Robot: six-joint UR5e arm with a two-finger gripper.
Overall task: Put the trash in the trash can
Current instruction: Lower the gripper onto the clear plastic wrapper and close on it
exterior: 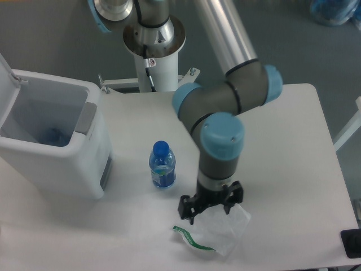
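Camera view from above and in front: hand (210, 208) hanging directly over the plastic bag (217, 227), wrist pointed straight down, presumably so both fingers can drop onto the flat film from above. Fingers spread wide, nothing between them; dark fingertips (184, 210) just over the bag's upper edge, contact not certain from this angle.

Relative to the bag: hand above its upper half, covering part of it; green edge strip (193, 237) showing at the lower left, clear of the fingers. Bottle (162, 165) up and to the left of the bag, upright on the table (293, 147), apart from both bag and hand, blue cap on top. Trash can (53, 144) far to the left of the bag, at the table's left edge, lid (4, 84) tipped back and mouth open, ready to receive from above.

Judged from the layout: bag chosen first, lying nearest the hand; thin and limp, likely to need a pinch low against the table. Neither piece of trash in the can yet; long carry leftward past the bottle ahead.
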